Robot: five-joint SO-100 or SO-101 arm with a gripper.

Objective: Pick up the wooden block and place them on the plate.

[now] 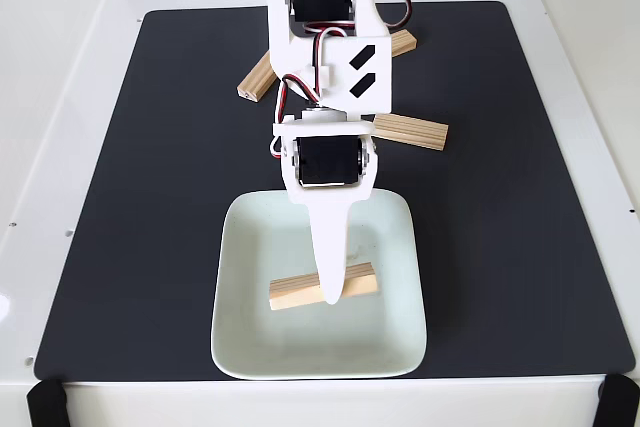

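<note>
In the fixed view the white claw (331, 292) points down toward the lower edge of the picture, its long tapered finger (330, 247) lying across the middle of a wooden block (300, 292). From this angle only that one finger can be made out, so whether the claw is spread apart or closed on the block cannot be told. The block under the fingertip lies crosswise on the plate (390, 327), slightly tilted, with its right end higher in the picture than its left, and it sits a little below the plate's centre.

The plate is pale mint-white, square with rounded corners and a raised rim, and it rests on a black mat (520, 197) near the mat's lower edge. The mat covers most of the white table (60, 97).

Above the plate, the arm (325, 37) rises in white segments with black motor housings and red, black and white wires. Three more blocks lie on the mat beside it: one (411, 131) just right of the arm and above the plate's upper right corner, one (256, 77) angled to the left of the arm, and one (403, 43) partly hidden behind the arm's right side, further up.
</note>
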